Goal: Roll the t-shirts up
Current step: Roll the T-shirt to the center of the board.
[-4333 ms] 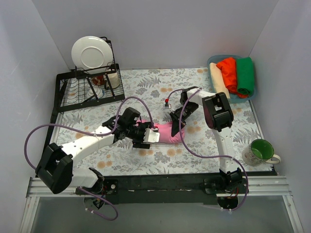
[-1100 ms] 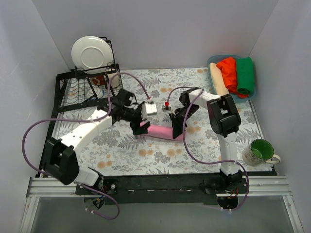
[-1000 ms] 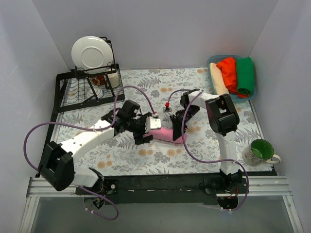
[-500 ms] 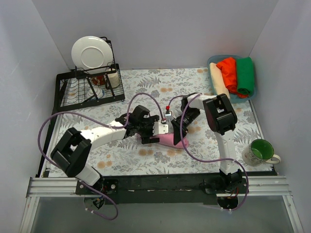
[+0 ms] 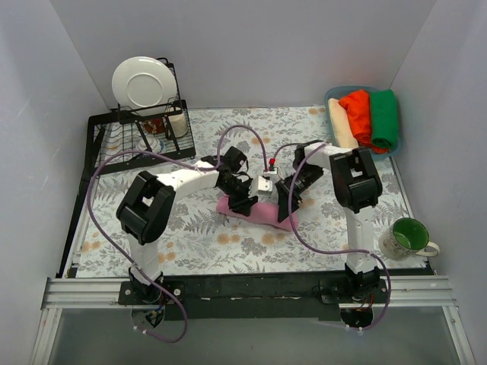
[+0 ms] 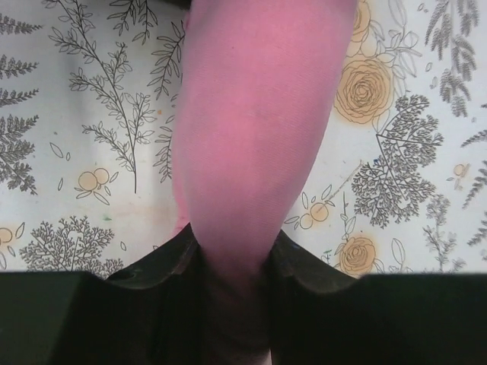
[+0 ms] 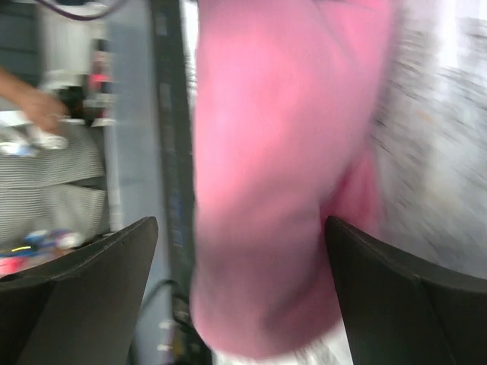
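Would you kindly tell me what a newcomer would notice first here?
A rolled pink tee sits in the middle of the table, the left gripper pinching one end and the right gripper straddling the other. Three more rolled tees fill a blue tub at the far right corner.

Floral table (image 5: 228, 251): rack (image 5: 114, 143), basin (image 5: 329, 96), mug (image 5: 409, 237)

No legible text, labels, brands, numbers or signs in any view. White floral-print tablecloth (image 5: 190, 243) carries leaf and flower pattern only. Right wrist view too blurred for reading.
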Controlling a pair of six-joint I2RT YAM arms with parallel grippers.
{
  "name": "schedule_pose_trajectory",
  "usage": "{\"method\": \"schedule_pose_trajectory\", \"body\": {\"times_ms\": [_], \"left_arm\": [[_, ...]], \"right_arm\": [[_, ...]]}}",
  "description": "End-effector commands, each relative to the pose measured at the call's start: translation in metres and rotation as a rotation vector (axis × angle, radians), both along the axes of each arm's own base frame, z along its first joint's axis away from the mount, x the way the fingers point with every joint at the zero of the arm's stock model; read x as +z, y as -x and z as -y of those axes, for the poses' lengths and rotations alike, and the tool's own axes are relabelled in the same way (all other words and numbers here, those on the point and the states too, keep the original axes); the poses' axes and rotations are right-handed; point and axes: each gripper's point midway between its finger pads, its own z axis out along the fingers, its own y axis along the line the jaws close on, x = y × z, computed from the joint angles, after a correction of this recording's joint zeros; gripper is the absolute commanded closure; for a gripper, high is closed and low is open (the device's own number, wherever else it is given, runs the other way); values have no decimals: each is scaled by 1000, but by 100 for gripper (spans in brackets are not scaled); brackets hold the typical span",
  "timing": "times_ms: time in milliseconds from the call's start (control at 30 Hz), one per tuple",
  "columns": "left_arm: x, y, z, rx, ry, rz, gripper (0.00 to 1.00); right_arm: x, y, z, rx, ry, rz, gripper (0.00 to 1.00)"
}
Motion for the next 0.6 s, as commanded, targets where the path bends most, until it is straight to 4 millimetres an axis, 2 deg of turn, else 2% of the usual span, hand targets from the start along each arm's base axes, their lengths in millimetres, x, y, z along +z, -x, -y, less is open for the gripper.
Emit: {"method": "schedule_pose_trajectory", "body": {"times_ms": [0, 33, 67, 133, 167, 200, 233, 267, 300, 333, 367, 400, 467, 500, 567], "left_arm": [[12, 12, -8, 9, -1, -252, 81], [13, 8, -10, 26, -1, -276, 81], [18, 2, -6, 27, 9, -285, 81], [12, 4, -8, 49, -10, -362, 81], [12, 3, -8, 57, -8, -382, 81], [11, 3, -5, 70, -2, -426, 81], [11, 1, -5, 85, 1, -450, 81], [12, 1, -4, 99, 4, -474, 81], [13, 0, -3, 107, 7, -499, 81], [10, 2, -2, 125, 12, -540, 81], [9, 1, -2, 132, 13, -551, 81], [8, 0, -1, 134, 18, -553, 81], [7, -1, 1, 147, 26, -552, 81], [7, -2, 1, 152, 28, -550, 80], [5, -1, 1, 166, 25, -563, 80]], "right_arm": [[6, -51, 46, -19, 49, 376, 2], [12, -60, 53, -41, 68, 438, 1], [32, -82, 52, -55, 53, 635, 1], [36, -89, 62, -98, 144, 790, 1], [79, -121, 58, -152, 98, 1097, 1], [61, -104, 59, -127, 119, 1139, 1], [69, -104, 54, -128, 100, 1244, 2], [88, -97, 49, -143, 73, 1350, 1], [85, -96, 43, -146, 69, 1409, 2], [64, -72, 31, -97, 55, 1380, 2], [57, -62, 27, -80, 63, 1367, 1], [40, -27, 19, 54, 40, 1282, 2], [36, -5, 10, 196, -16, 1254, 12], [38, -3, -1, 195, -32, 1267, 13], [41, -10, -7, 173, -28, 1315, 14]]}}
